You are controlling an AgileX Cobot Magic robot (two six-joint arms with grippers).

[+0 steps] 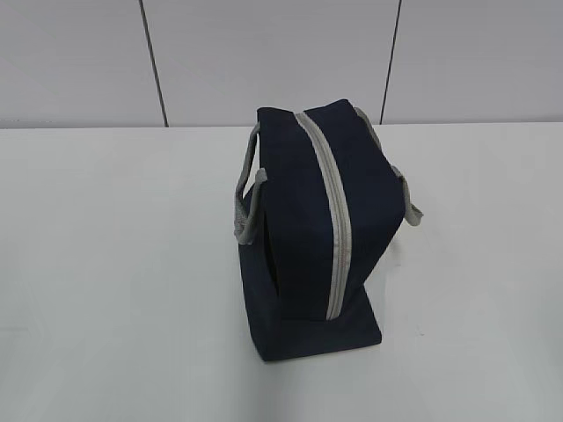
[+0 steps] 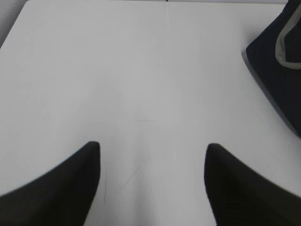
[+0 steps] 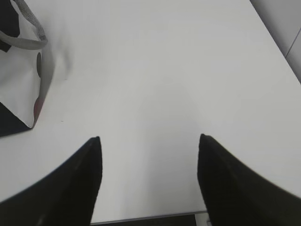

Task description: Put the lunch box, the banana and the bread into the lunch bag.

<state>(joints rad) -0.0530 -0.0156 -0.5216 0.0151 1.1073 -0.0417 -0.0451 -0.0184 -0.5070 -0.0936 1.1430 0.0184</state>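
The navy lunch bag [image 1: 312, 237] stands in the middle of the white table, its grey zipper [image 1: 332, 211] running closed along the top and grey handles hanging at both sides. A corner of the lunch bag [image 2: 275, 66] shows at the upper right of the left wrist view, and its white side panel [image 3: 21, 80] at the upper left of the right wrist view. My left gripper [image 2: 153, 147] hovers open over bare table, left of the bag. Open too, my right gripper [image 3: 148, 139] hangs over the table's near edge, right of the bag. The lunch box, banana and bread are out of view.
The white table [image 1: 106, 264] stretches to both sides of the bag, with a grey panelled wall [image 1: 264, 53] behind. The table's front edge [image 3: 150, 217] lies just below my right gripper. Neither arm shows in the exterior view.
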